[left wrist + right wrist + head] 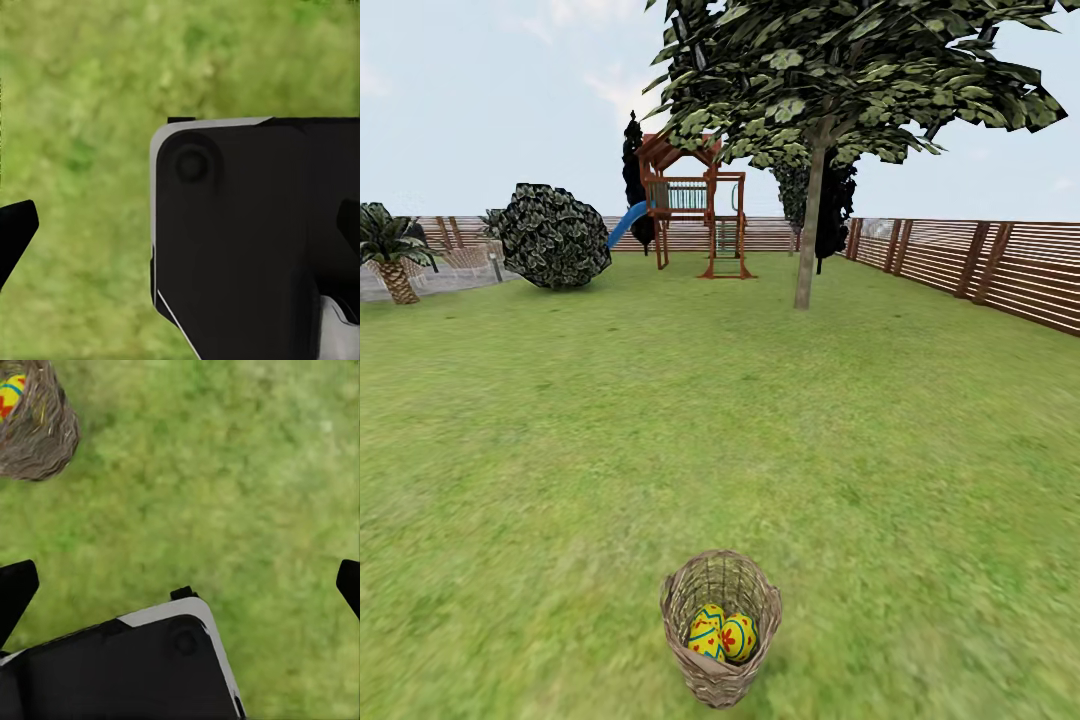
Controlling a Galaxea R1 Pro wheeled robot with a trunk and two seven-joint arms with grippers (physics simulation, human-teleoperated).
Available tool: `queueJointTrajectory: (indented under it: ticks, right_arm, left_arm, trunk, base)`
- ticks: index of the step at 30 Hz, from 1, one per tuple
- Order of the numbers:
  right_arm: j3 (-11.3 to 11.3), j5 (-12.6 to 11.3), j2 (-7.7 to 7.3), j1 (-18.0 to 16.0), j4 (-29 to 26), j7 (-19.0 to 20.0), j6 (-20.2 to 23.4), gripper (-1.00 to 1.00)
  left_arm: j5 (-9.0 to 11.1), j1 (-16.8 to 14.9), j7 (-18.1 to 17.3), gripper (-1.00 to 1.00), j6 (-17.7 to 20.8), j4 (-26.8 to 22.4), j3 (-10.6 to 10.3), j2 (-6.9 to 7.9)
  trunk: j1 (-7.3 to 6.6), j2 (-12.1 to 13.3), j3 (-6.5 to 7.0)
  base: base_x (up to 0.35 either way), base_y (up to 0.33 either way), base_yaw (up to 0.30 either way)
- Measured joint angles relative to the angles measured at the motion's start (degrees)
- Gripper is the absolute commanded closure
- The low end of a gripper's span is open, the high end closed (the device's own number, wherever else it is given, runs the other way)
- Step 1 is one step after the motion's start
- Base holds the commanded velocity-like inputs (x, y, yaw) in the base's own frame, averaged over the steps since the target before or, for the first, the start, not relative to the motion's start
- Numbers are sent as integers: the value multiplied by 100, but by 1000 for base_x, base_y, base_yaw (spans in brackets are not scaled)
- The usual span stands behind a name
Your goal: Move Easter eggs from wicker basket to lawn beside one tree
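Lawn (pixel 560 450); wicker basket (pixel 720 628) perhaps hides third egg.

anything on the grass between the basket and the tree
No: in the head view the stretch from the basket up to the tree is bare lawn. The playset and bush stand off to the side.

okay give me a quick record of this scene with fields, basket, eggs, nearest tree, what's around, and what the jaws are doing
basket: wicker basket upright on the lawn, close in front
eggs: Easter eggs inside the basket; two clearly visible, a third cannot be told
tree: pale-trunked tree far ahead, right of centre
surroundings: playset, round bush, wooden fence
right jaws: apart, empty, over grass near the basket
left jaws: one tip visible, state unclear
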Motion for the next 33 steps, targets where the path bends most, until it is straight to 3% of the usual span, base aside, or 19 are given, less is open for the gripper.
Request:
queueJointTrajectory:
  ticks: [6,10,16,23,28,33]
  right_arm:
    - [510,27,-7,-68,-177,-38,496,-100]
    - [682,42,-5,-225,-195,-50,578,-100]
    - [881,43,-2,-840,-187,-59,1009,-100]
    - [959,33,8,-1922,-38,-60,1649,-100]
    - [1060,25,13,-2857,715,-333,1842,-100]
    - [1079,-9,15,-3430,1264,-627,1866,-100]
  left_arm:
    - [21,-1,0,-100,13,-331,44,28]
    - [34,0,-1,-100,49,-572,54,35]
    - [41,-1,-1,-100,249,-1098,57,49]
    - [44,26,-1,-100,1260,-2608,60,149]
    - [44,63,-1,-100,2223,-3918,63,221]
    - [45,71,-1,-100,3028,-4803,64,232]
  trunk:
    - [0,0,0]
    - [0,0,0]
    - [1,0,1]
    - [0,0,0]
    - [1,1,2]
    - [0,1,1]
  base:
    - [0,0,0]
    - [0,0,0]
    - [0,0,0]
    - [0,0,0]
    - [0,0,0]
    - [0,0,0]
